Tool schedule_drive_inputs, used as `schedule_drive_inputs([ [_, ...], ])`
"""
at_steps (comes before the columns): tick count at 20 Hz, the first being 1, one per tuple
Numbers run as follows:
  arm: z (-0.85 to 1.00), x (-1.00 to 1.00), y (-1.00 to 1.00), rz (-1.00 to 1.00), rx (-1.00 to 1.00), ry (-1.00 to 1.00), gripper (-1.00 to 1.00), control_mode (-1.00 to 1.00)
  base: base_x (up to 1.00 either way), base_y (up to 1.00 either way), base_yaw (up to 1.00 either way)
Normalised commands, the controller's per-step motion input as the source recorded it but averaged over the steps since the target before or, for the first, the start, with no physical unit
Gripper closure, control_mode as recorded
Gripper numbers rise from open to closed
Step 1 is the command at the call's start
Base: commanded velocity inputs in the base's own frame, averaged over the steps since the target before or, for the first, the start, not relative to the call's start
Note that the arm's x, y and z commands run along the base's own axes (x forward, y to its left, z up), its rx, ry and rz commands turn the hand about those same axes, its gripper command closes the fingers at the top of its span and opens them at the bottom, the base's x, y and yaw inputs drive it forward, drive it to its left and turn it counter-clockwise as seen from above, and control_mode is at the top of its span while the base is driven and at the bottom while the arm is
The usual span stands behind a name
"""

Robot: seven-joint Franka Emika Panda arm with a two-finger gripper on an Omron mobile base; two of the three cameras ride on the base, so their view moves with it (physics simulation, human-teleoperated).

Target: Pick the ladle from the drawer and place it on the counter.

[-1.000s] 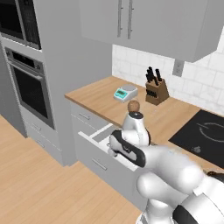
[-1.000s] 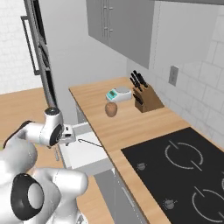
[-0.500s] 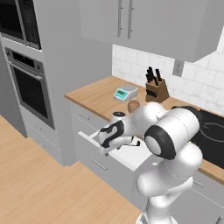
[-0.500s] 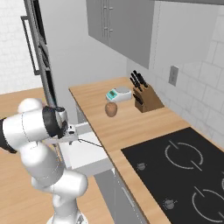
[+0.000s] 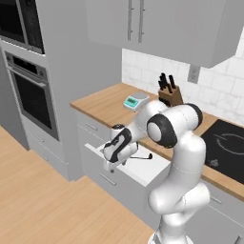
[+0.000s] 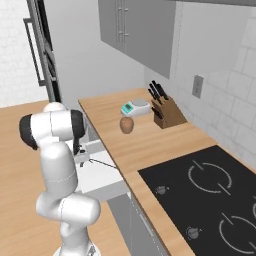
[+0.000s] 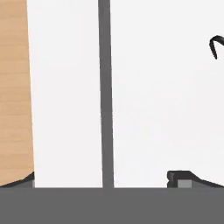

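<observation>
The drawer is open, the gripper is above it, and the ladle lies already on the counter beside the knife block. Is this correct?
Not quite. The ladle lies inside the open drawer, not on the counter; the left base view shows it. The gripper is above the drawer, as you said.

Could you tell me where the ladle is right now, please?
In the left base view the ladle lies inside the open drawer, beside the gripper.

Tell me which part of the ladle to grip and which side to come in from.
Grip the ladle at mid-handle, coming straight down from above. It lies flat on the white floor of the open drawer, so only the top of the thin straight handle is free; the jaws should straddle it crosswise. The cup end is rounded and likelier to slip. The gripper hangs over the drawer's front edge.
</observation>
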Motion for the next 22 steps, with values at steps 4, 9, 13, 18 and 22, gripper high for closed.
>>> schedule_drive_inputs([
  [4,-0.74,-0.91,0.94,0.23,-0.10,0.01,-1.00,-1.00,0.00,0.00,0.00],
  [9,-0.76,-1.00,1.00,0.21,-0.01,0.07,-1.00,-1.00,0.00,0.00,0.00],
  [13,-0.30,-1.00,1.00,0.15,0.04,0.18,-1.00,-1.00,0.00,0.00,0.00],
  [18,0.75,-0.39,0.11,0.00,-0.13,0.04,-1.00,-1.00,0.00,0.00,0.00],
  [22,0.64,0.02,-0.69,0.00,-0.21,-0.08,-1.00,-1.00,0.00,0.00,0.00],
])
